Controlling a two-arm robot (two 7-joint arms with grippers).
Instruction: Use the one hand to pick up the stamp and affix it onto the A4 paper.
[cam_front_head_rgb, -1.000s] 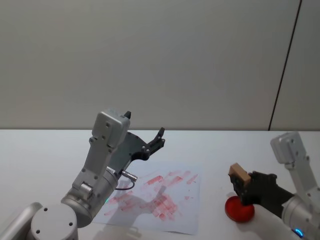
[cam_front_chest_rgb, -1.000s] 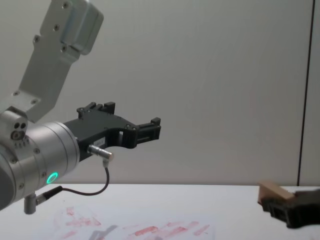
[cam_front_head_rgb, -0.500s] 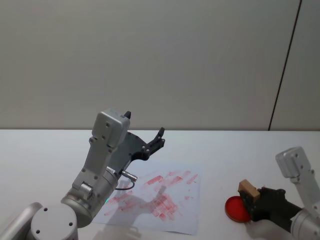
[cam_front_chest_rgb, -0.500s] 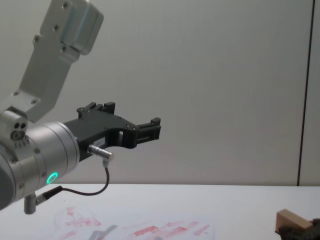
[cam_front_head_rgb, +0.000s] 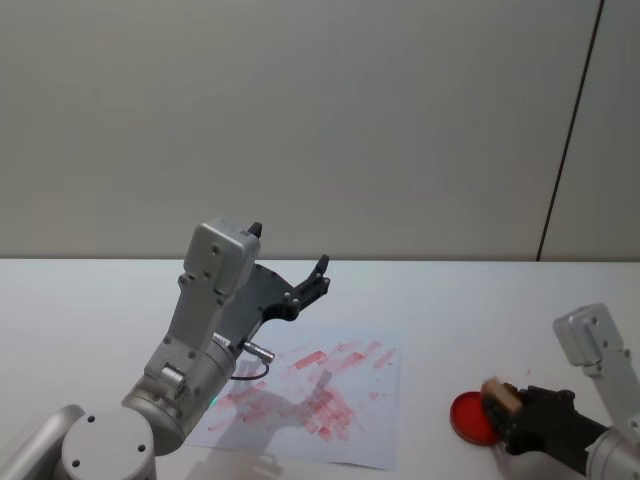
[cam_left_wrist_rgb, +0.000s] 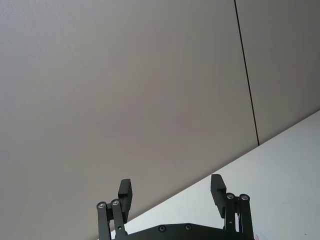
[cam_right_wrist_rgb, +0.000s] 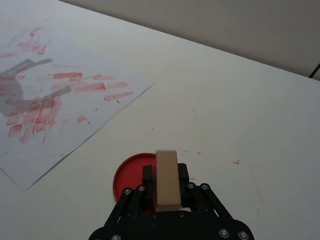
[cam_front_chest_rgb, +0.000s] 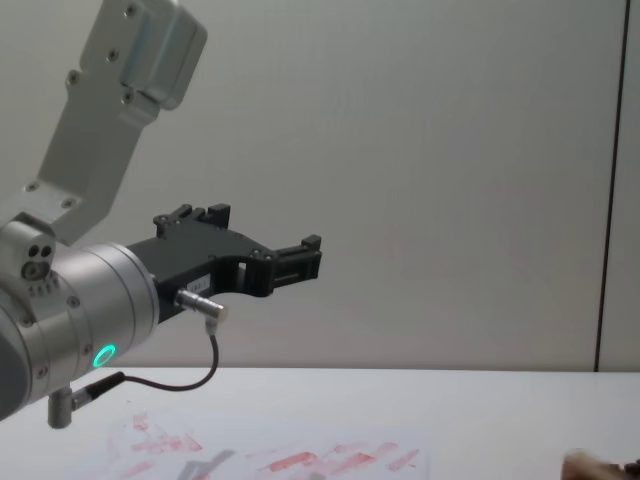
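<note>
Right wrist view has the stamp (cam_right_wrist_rgb: 166, 180), a light-brown wooden block, standing upright between the two black fingers of the right gripper (cam_right_wrist_rgb: 165, 176), which are just beginning to open from its sides. The block sits just at the near edge of a round red ink pad (cam_right_wrist_rgb: 131, 175) lying on the white table (cam_right_wrist_rgb: 240, 115); whether its lower face touches the pad or hangs a little above it cannot be told. In the head view the stamp (cam_front_head_rgb: 498, 398) shows at the right side of the red ink pad (cam_front_head_rgb: 470, 417), low over the table, with the right gripper (cam_front_head_rgb: 512, 420) reaching in from the lower right corner on its silver arm. The A4 paper (cam_front_head_rgb: 315, 395) lies flat on the table to the left of the pad, apart from it, its surface covered with many smeared red prints; the same sheet (cam_right_wrist_rgb: 55, 100) is seen beyond the pad from the right wrist, one corner pointing toward the pad without reaching it. In the chest view a blurred bit of the stamp (cam_front_chest_rgb: 590, 465) appears at the bottom right edge, and the red-marked paper (cam_front_chest_rgb: 280, 460) stretches along the bottom. The left gripper (cam_front_head_rgb: 290, 275) is held up in the air over the far left part of the paper, well away from the stamp, its wrist lit green and a black cable (cam_front_chest_rgb: 190, 375) looping beneath it. Its fingers stand wide apart with nothing between them, as the left wrist view shows (cam_left_wrist_rgb: 172, 192).
</note>
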